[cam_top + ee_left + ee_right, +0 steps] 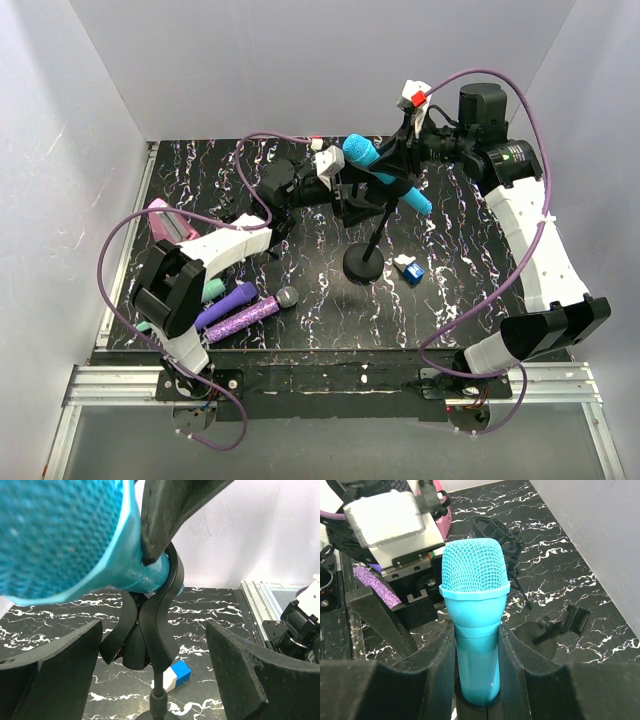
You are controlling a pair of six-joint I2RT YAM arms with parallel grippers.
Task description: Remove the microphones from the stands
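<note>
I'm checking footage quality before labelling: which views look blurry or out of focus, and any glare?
Left wrist: the microphone head fills the top left, soft and out of focus; the stand clip is sharper. Right wrist: microphone mesh crisp, the right gripper's fingers blurred. Top external: sharp, evenly lit, no obvious glare.

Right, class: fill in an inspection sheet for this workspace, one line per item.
Surface: black marbled table, no spills seen.
Job's things: cyan microphone sits tilted in the clip of the stand.
Clutter: purple glitter microphone near the left arm; blue-and-white block by the stand base.
Grippers: right pincer shut on the microphone handle; left pincer open, one finger either side of the clip.
Cables: purple cables loop from both arms.
Surroundings: white walls on three sides.
</note>
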